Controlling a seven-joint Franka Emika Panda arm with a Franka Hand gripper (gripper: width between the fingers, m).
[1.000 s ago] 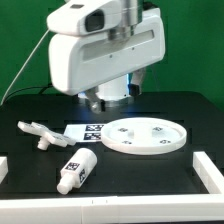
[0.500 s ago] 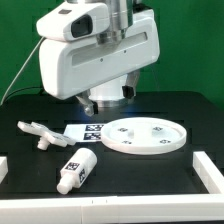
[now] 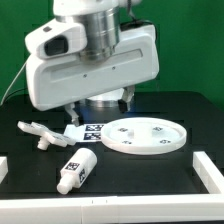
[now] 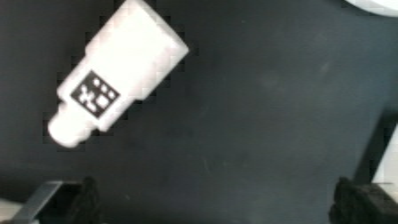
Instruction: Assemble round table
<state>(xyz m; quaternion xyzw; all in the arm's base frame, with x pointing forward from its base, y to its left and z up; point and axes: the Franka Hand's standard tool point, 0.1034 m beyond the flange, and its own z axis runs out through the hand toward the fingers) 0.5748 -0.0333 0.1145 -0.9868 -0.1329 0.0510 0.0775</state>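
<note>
The white robot arm body [image 3: 90,60] has swung toward the exterior view's left since the earlier frames. Its jaws stand spread and empty above the black bench [image 3: 150,185]. The short white cylindrical plastic leg [image 3: 75,172] lies untouched beneath them. The large white rimmed round disc [image 3: 147,136] lies towards the exterior view's right and the small white branched foot piece [image 3: 38,132] towards its left.

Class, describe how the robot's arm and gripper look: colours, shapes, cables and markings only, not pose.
The arm is a bulky, rounded white housing with a grey cylindrical section on top; no markings show on it. A thin dark cable runs beside it. In the wrist view the gripper shows two dark, blocky fingers.
</note>
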